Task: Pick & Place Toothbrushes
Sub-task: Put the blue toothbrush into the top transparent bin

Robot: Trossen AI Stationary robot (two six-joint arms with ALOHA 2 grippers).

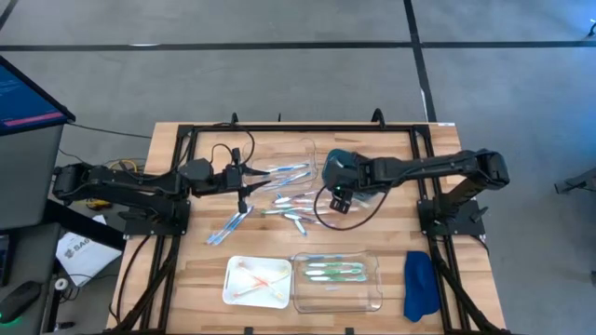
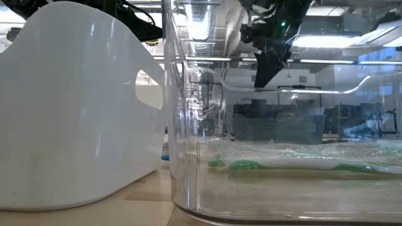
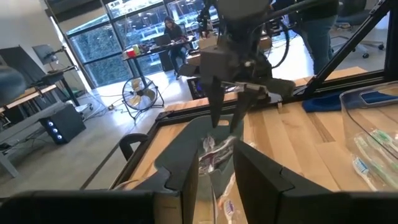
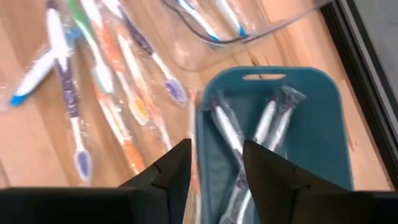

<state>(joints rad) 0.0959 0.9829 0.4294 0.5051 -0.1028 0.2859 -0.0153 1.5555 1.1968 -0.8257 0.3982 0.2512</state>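
Loose wrapped toothbrushes (image 1: 289,207) (image 4: 106,81) in blue, orange, green and purple lie on the wooden table's middle. Two more blue-white toothbrushes lie nearer the left edge. My left gripper (image 1: 250,181) (image 3: 216,168) is at the pile's left end, part open and empty, well above the table. My right gripper (image 1: 340,200) (image 4: 217,162) (image 2: 270,63) hangs open above a teal tray (image 1: 337,163) (image 4: 311,124). White-and-purple toothbrushes (image 4: 249,143) lie crossed in that tray. My left gripper has nothing between its two fingers.
A clear tray (image 1: 303,154) with blue brushes sits at the far side. Near the front edge stand a white tray (image 1: 256,281) (image 2: 69,113) with orange brushes and a clear tray (image 1: 337,281) (image 2: 188,125) with green brushes (image 2: 245,165). A blue cloth (image 1: 419,284) lies to the right.
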